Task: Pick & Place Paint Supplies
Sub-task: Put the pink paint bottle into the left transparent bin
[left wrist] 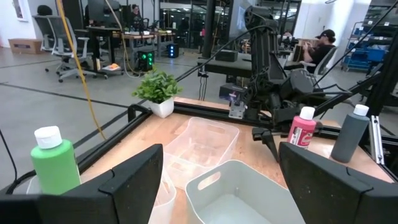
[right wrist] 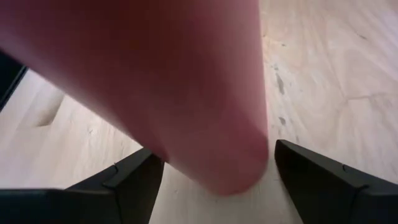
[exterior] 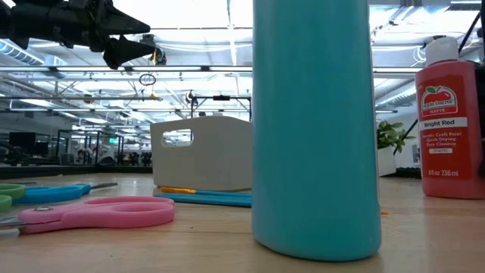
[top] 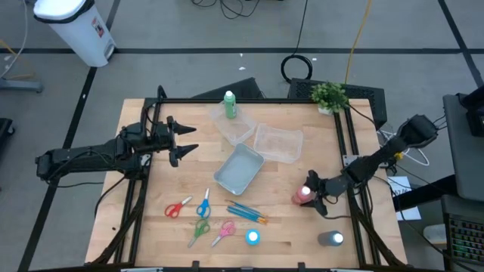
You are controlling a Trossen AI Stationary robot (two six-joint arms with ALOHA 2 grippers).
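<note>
1. Your right gripper point(top: 311, 198) is at the red bottle point(top: 304, 195) near the table's right edge. In the right wrist view the bottle point(right wrist: 180, 87) fills the gap between the two fingers point(right wrist: 118, 183), which stand spread on either side of it. You cannot tell whether they are touching it.
2. Your left gripper point(top: 184, 142) hangs above the table's left side with its fingers apart and nothing between them.
3. The grey bottle point(top: 331, 239) stands just beside the red one, towards the front right corner. The light blue bottle point(top: 252, 237) is further left along the front edge.
4. Four scissors lie front left: red point(top: 178, 209), blue point(top: 203, 204), green point(top: 200, 230) and pink point(top: 224, 233). The blue brushes point(top: 246, 212) lie between them and the red bottle.
5. In the middle sit a whitish tub point(top: 239, 169) and two clear tubs point(top: 278, 143). The green bottle point(top: 229, 106) stands in or against the rear clear tub point(top: 232, 123).
6. A small potted plant point(top: 330, 97) occupies the back right corner.
7. The wooden table point(top: 302, 234) has a black frame. Around it is grey floor, with a white bin point(top: 76, 26) at the back left.
8. The left wrist view shows an open workspace with desks, chairs and a seated person point(left wrist: 320, 46).
</note>
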